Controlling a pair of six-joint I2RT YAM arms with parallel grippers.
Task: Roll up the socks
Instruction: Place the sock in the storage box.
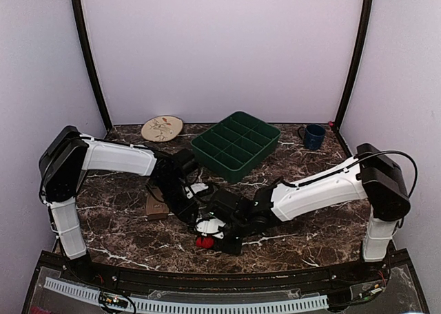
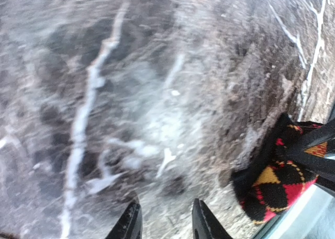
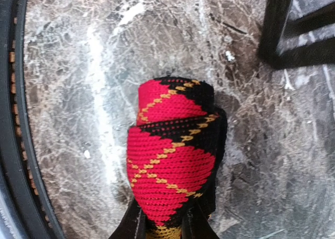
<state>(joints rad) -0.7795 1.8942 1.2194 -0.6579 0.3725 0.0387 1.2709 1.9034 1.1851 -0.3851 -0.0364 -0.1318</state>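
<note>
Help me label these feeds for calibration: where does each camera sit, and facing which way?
Top external: above and behind, looking down at the table; left arm, right arm show.
Left wrist: on the left arm, facing the table; left gripper open at bottom.
Right wrist: on the right arm, looking down at the argyle sock; right gripper grips it.
Shared: argyle sock, all three views.

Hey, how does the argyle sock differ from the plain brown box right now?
The argyle sock is patterned red, black and yellow; the brown box is plain. The argyle sock is bunched into a bundle, held by the right gripper; the brown box is not held. Both rest on the marble table.
</note>
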